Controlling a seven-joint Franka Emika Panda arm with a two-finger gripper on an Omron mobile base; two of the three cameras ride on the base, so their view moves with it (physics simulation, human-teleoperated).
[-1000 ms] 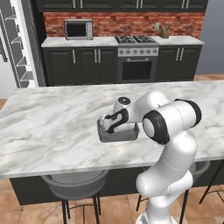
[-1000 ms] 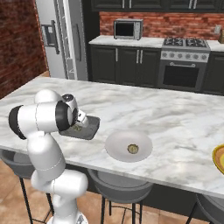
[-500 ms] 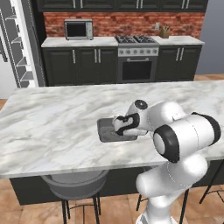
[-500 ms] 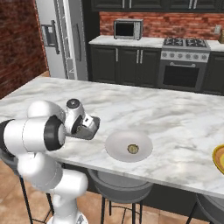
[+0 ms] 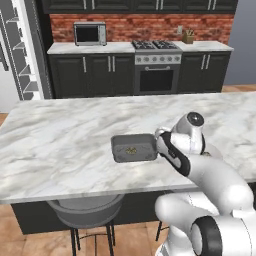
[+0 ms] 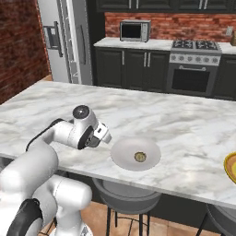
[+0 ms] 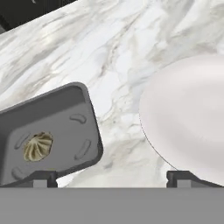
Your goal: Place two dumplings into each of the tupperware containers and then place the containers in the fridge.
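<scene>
One dumpling is lying in the grey container on the marble counter; the gripper is hovering spread wide, holding nothing, between it and the white plate.

White-and-grey marbled bench, long, island-style. Directly on it: grey tray holding one dumpling; round white plate just beside the tray, bearing another dumpling; edge of a yellow-rimmed plate well apart, at the far right.
</scene>
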